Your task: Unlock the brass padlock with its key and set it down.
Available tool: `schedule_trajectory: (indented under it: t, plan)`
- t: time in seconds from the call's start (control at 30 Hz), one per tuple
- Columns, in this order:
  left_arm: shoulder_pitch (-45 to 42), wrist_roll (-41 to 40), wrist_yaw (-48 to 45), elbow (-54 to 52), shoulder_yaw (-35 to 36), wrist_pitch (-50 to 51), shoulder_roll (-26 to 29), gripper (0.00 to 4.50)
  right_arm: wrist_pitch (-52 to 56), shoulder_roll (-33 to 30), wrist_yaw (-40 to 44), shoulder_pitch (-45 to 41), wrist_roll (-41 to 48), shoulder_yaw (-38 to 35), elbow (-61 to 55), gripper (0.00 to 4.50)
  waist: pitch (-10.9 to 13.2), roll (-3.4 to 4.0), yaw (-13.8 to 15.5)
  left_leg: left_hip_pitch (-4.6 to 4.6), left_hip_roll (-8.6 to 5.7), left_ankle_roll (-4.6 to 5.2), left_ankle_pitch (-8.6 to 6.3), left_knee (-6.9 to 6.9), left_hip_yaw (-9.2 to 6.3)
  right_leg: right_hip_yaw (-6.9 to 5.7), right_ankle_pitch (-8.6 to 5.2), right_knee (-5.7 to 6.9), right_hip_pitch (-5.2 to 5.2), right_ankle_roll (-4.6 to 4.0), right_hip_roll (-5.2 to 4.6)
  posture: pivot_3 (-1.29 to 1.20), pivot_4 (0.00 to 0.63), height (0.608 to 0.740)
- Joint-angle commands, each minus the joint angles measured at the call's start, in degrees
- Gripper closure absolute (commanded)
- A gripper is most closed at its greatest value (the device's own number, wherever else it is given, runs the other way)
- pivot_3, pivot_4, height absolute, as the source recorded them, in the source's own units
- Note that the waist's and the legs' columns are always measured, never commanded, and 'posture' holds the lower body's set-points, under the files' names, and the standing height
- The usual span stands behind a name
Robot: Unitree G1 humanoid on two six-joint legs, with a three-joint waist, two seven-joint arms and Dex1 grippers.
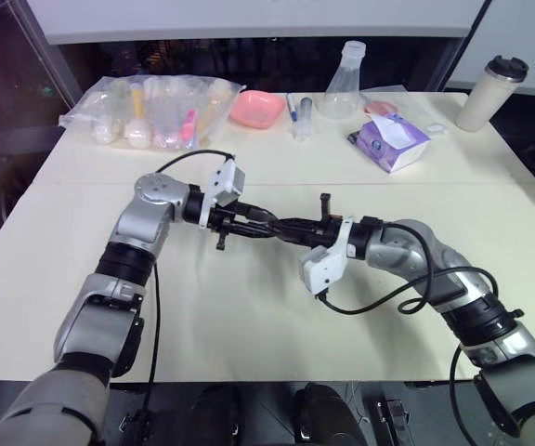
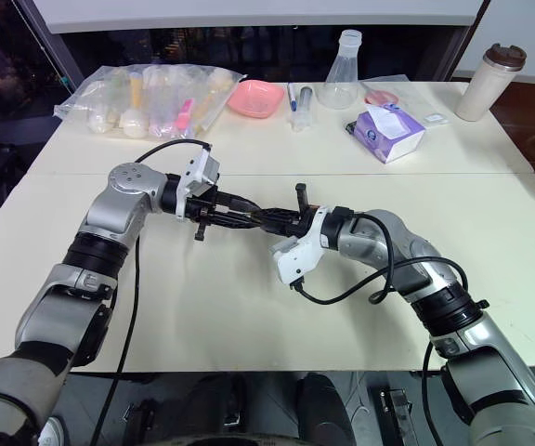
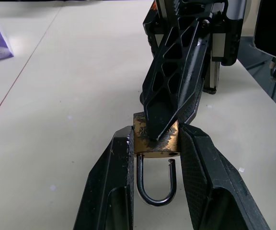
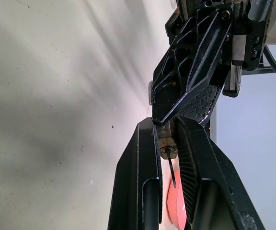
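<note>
Two grippers are meeting tip to tip above the middle of the desk [image 1: 249,316], and the job is looking more than half done. The left gripper [image 3: 155,143] is clamping the padlock [image 3: 155,142] by its body between its two fingers, well above the desk. The shackle [image 3: 156,184] is hanging with one leg pulled free of the body — so the lock is already standing open. The right gripper [image 4: 166,143] is reaching in from the opposite side with its fingers drawn narrow around the key end; a small round silvery head with a thin blade — the key [image 4: 168,158] — is showing between them. What is remaining, by my judgement, is freeing the key and laying the padlock down on the desk.

The padlock is looking tiny, its brass face scuffed and dull, its thin shackle dark and shiny.
</note>
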Motion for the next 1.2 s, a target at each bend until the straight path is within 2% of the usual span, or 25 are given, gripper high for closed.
schedule_trajectory:
  t: [0.03, 0.1, 0.3, 0.73, 0.83, 1.1, 1.2]
  plan:
    - [-0.72, 0.12, -0.18, -3.03, -0.55, 1.69, 0.58, 3.75, -0.32, 0.82, -1.00, -1.94, 1.05, -2.06, -1.18, 4.49, 0.00, 0.00, -0.01, 0.00, 0.00, 0.00, 0.00, 0.00, 0.00, 0.00, 0.00, 0.00, 0.00, 0.00, 0.00, 0.00, 0.150, 0.715]
    - [-0.56, -0.04, -0.19, -3.59, -0.29, 1.88, 0.85, 2.72, -0.29, 0.88, -1.02, -2.01, 1.01, -2.11, -1.07, 4.50, 0.00, 0.00, -0.02, 0.00, 0.00, 0.00, 0.00, 0.00, 0.00, 0.00, 0.00, 0.00, 0.00, 0.00, 0.00, 0.00, 0.150, 0.715]
    - [0.40, -0.89, -0.61, -5.91, 1.44, 3.52, 3.85, 0.09, -0.03, 1.27, -1.08, -2.40, 0.99, -2.24, -0.41, 4.50, 0.00, 0.00, -0.08, 0.00, 0.01, 0.00, 0.00, 0.01, 0.00, 0.00, 0.00, 0.01, 0.00, 0.00, 0.00, 0.00, 0.150, 0.715]
    - [0.26, -6.34, 2.72, -10.42, 6.86, 10.79, 7.53, 0.03, 0.37, 1.29, -0.77, -2.01, 1.31, -2.14, 0.19, 4.50, 0.00, 0.00, -0.01, -0.02, 0.02, 0.00, 0.00, 0.07, -0.03, 0.00, 0.00, 0.02, 0.01, 0.00, -0.04, 0.00, 0.150, 0.715]
    - [1.55, -6.81, 3.08, -12.13, 6.35, 11.40, 7.29, 0.94, 0.53, 1.45, -0.71, -2.27, 1.29, -2.05, 0.51, 4.50, 0.00, 0.00, -0.04, -0.02, 0.02, 0.00, 0.00, 0.07, -0.03, 0.00, 0.00, 0.02, 0.01, 0.00, -0.04, 0.00, 0.150, 0.715]
    - [3.65, -5.48, 4.39, -13.87, 4.02, 9.95, 5.77, 4.46, 0.85, 1.53, -0.33, -2.33, 1.44, -1.97, 0.42, 4.50, 0.00, 0.00, 0.00, -0.02, 0.02, 0.00, 0.00, 0.08, -0.02, 0.01, 0.00, 0.02, 0.01, 0.00, -0.04, 0.00, 0.150, 0.715]
    - [3.79, -4.86, 4.53, -13.23, 3.46, 8.69, 5.35, 4.46, 0.93, 1.50, -0.27, -2.45, 1.36, -1.93, 0.40, 4.50, 0.00, 0.00, 0.01, -0.02, 0.02, 0.00, 0.00, 0.08, -0.03, 0.01, 0.00, 0.03, 0.01, 0.00, -0.03, 0.00, 0.150, 0.715]
